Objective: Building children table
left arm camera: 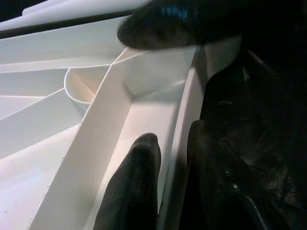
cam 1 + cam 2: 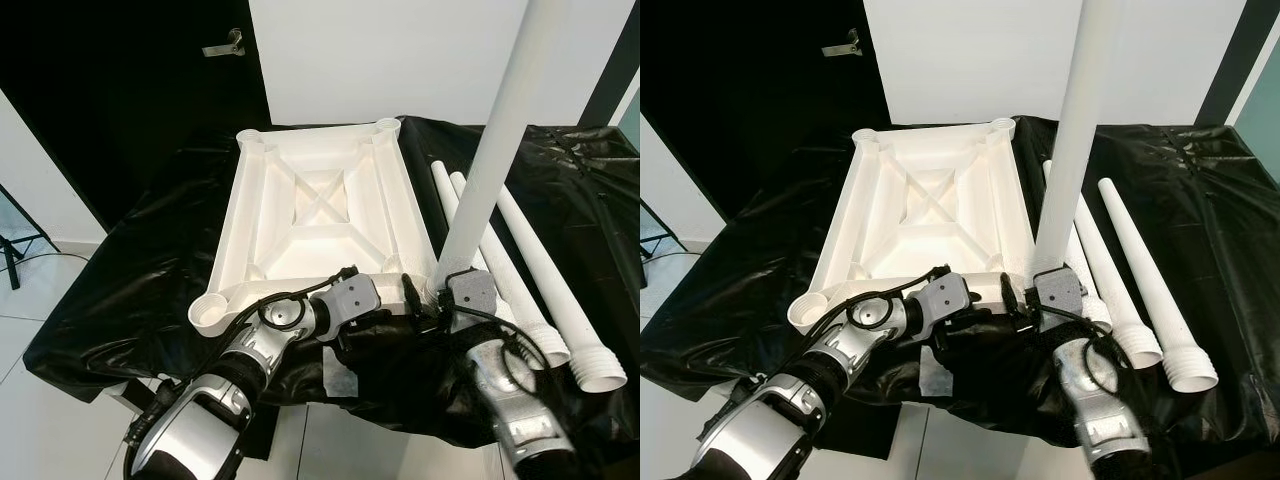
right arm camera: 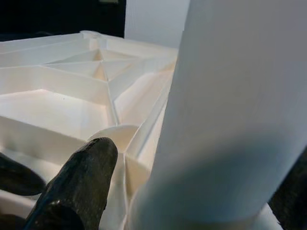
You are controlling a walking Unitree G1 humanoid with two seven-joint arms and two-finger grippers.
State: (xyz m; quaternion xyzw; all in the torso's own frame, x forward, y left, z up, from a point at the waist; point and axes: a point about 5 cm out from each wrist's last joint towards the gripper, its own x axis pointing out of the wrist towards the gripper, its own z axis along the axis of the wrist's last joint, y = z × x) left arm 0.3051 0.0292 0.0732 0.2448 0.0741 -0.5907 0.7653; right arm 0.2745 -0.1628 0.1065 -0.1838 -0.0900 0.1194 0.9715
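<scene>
The white table top (image 2: 226, 240) lies upside down on black sheeting, with round leg sockets at its corners. One white table leg (image 2: 492, 150) stands upright in the near right corner socket. My right gripper (image 2: 438, 288) is open at the base of that leg; one finger (image 3: 81, 177) shows beside the leg (image 3: 230, 120). My left gripper (image 2: 378, 318) is shut on the near rim of the table top, one finger (image 1: 134, 182) inside the rim wall (image 1: 178, 139) and the other outside it.
Three spare legs (image 2: 572, 318) lie side by side on the black sheeting (image 2: 130, 270) right of the table top. A black door with a handle (image 2: 228, 44) and a white wall stand behind. The sheeted surface ends just before me, with tiled floor at left.
</scene>
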